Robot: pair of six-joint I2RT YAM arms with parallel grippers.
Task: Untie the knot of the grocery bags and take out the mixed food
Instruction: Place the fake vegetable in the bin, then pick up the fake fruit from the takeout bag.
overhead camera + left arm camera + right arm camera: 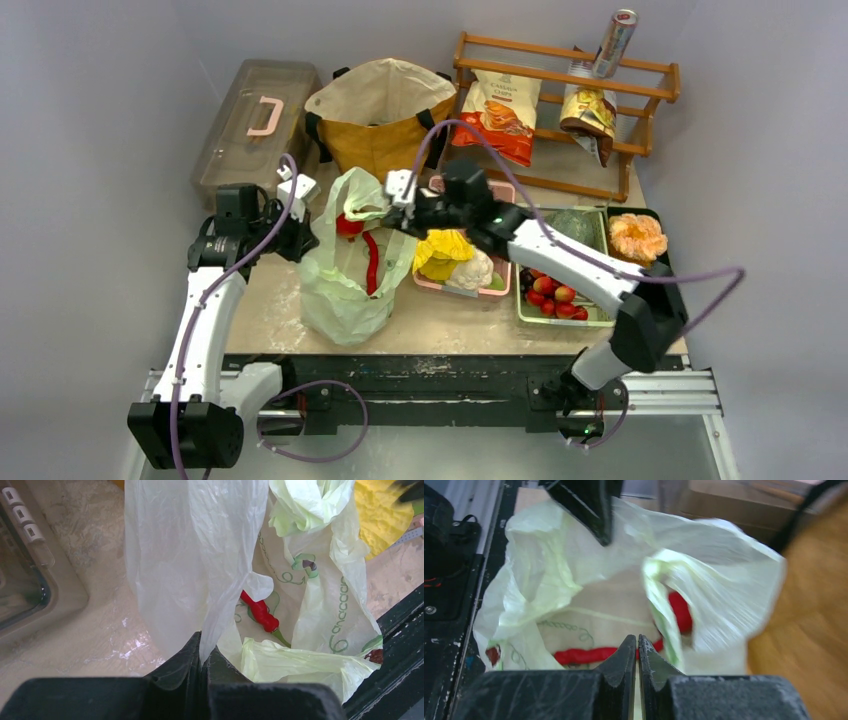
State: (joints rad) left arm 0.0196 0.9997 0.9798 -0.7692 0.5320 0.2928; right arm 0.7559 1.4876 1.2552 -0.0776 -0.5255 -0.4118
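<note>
My left pincer [202, 650] clamped the left rim of the green bag [345, 295]; my right pincer [638, 641], shut at the right rim, hung nearer the chilli [371, 265]; it lay inside, running near to far.

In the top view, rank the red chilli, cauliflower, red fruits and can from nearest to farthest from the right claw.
From the right claw:
1. The red chilli, close by, inside the green bag.
2. The cauliflower, in the pink tray, to the right.
3. The red fruits, in the green tray, farther right.
4. The can, atop the wooden rack, back right.
</note>
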